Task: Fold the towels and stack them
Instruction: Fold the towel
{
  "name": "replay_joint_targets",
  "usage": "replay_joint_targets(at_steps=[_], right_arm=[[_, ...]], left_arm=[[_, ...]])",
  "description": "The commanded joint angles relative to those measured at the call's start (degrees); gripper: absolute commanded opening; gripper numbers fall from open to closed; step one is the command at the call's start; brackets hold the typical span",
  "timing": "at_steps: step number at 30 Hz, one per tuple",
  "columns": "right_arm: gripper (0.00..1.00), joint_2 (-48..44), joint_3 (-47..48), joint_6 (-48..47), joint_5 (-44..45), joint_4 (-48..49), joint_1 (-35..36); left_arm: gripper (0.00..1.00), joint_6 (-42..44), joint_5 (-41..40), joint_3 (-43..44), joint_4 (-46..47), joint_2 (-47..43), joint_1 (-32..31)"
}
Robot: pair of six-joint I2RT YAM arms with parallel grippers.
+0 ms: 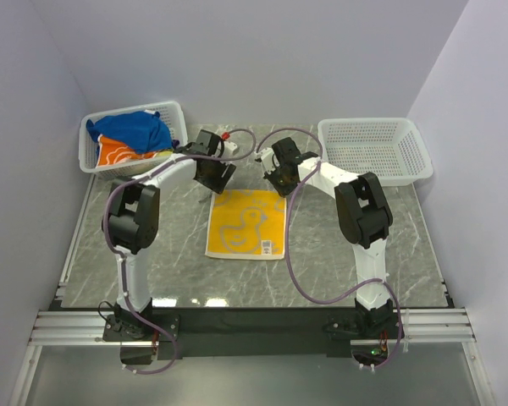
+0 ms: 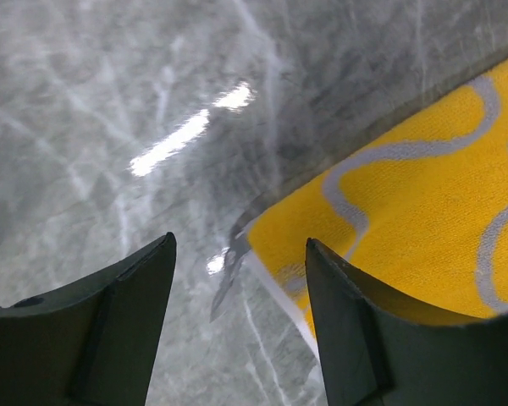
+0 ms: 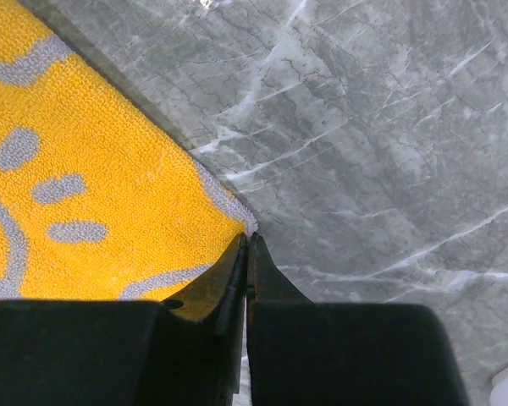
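Yellow towel [image 1: 245, 222]: spread flat, pale swirls up, mid-table between the two arms.
Table [image 1: 381, 254]: grey marbled top.
Left gripper [image 2: 239, 254]: fingers apart over the towel's far left corner, which shows in the gap; nothing held.
Right gripper [image 3: 248, 241]: fingers pressed together, tips at the far right corner's edge; whether cloth is caught cannot be told.
Left basket [image 1: 183, 127]: white mesh, far left; holds a blue towel [image 1: 135, 127] over an orange towel [image 1: 118, 152], well apart from the yellow one.
Right basket [image 1: 372, 152]: white mesh, far right.
Cable [image 1: 286, 254]: purple, hanging from the right arm just beside the towel's right edge.
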Motion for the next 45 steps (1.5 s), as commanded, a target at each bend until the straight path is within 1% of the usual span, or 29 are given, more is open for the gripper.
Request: replay_joint_targets(at_steps=[1, 5, 10, 17, 22, 31, 44, 45], right_arm=[[0.00, -0.1, -0.5, -0.7, 0.9, -1.3, 0.4], [0.00, 0.2, -0.5, -0.8, 1.3, -1.6, 0.5], [0.00, 0.5, -0.2, -0.7, 1.7, -2.0, 0.5], [0.00, 0.7, -0.3, -0.8, 2.5, -2.3, 1.0], [0.00, 0.8, -0.3, -0.9, 2.5, -2.2, 1.2], [0.00, 1.3, -0.6, -1.1, 3.2, -2.2, 1.6], [0.00, 1.4, -0.3, -1.7, 3.5, -2.4, 1.6], [0.00, 1.5, -0.1, -1.6, 3.4, -2.5, 1.6]], left_arm=[[0.67, 3.1, 4.8, 2.6, -0.7, 1.7, 0.6], [0.64, 2.9, 5.9, 2.8, 0.7, 3.4, 0.8], [0.59, 3.3, 4.0, 3.7, 0.7, 5.8, 1.0], [0.58, 2.4, 5.1, 4.1, 0.6, 8.7, 2.2], [0.49, 1.4, 7.1, 3.6, -0.5, 10.4, 3.0], [0.47, 0.4, 10.2, 4.8, -3.4, 14.9, 4.3], [0.22, 1.1, 14.4, 6.7, -5.4, 17.0, 5.5], [0.18, 1.2, 14.7, 6.5, -5.4, 17.0, 5.5]])
